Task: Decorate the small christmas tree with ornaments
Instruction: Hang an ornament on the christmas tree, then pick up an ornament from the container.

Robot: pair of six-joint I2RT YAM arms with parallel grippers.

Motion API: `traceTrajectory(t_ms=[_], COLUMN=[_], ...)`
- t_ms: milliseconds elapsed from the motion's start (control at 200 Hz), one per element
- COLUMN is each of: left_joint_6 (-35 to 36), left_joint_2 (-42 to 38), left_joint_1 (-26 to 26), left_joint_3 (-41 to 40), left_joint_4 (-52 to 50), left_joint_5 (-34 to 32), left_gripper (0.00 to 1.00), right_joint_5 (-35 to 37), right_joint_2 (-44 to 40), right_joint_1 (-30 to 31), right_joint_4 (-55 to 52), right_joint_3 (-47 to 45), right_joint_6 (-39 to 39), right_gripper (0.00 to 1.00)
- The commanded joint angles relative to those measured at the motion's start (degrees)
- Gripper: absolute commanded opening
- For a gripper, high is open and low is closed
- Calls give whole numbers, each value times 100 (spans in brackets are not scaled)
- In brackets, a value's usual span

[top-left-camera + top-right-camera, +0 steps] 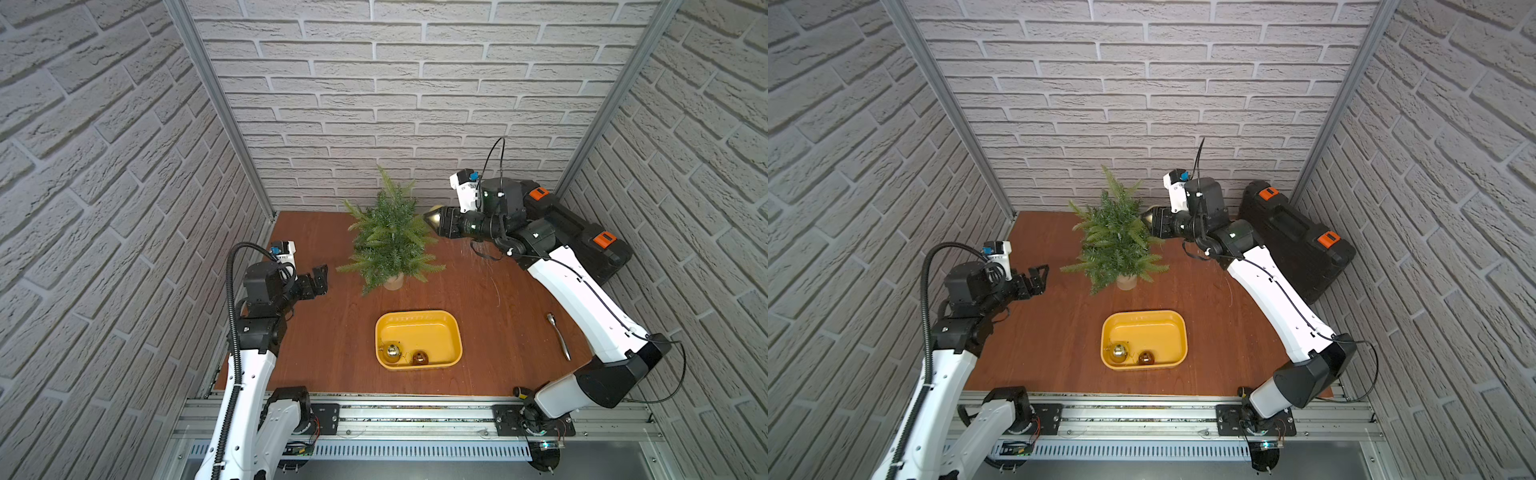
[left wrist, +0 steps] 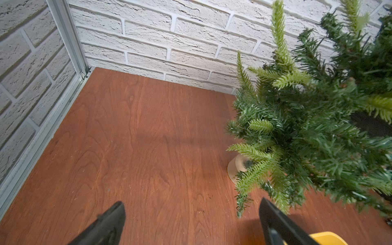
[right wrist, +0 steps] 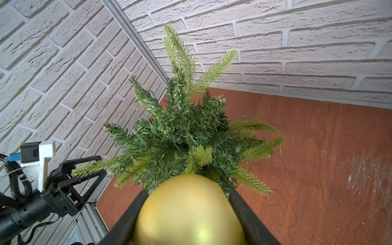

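Lying in the yellow tub (image 1: 419, 316) at lower centre in both top views, a shiny gold bauble (image 1: 391, 351) and a smaller amber bauble (image 1: 419, 357) are seen side by side. Further up at left, the left gripper (image 1: 319, 279) is held wide open and empty, near the small tree (image 1: 390, 237) standing at centre. To the tree's upper right, a matte gold bauble (image 3: 188, 212) is clamped by the right gripper (image 1: 435, 218), just beside the upper branches.
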Motion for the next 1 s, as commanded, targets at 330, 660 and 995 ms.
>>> traceTrajectory(t_ms=[330,660,995], left_joint_6=[-37,87,-753], left_joint_2=[54,588,1719], left_joint_1=[-15,-2119,-5095], left_joint_3=[-56,470,1066], left_joint_4=[135,-627,-1917], left_joint_5=[58,-1025,-2670], left_gripper=[98,96,90], right_joint_5=[368,367,400], right_joint_2=[-606,-1356,-2189], right_joint_1=[-46,-377,-700], right_joint_4=[449,363,183], right_joint_3=[-458,-1557,-2886], right_joint_6=[194,264,238], right_gripper=[73,74,74])
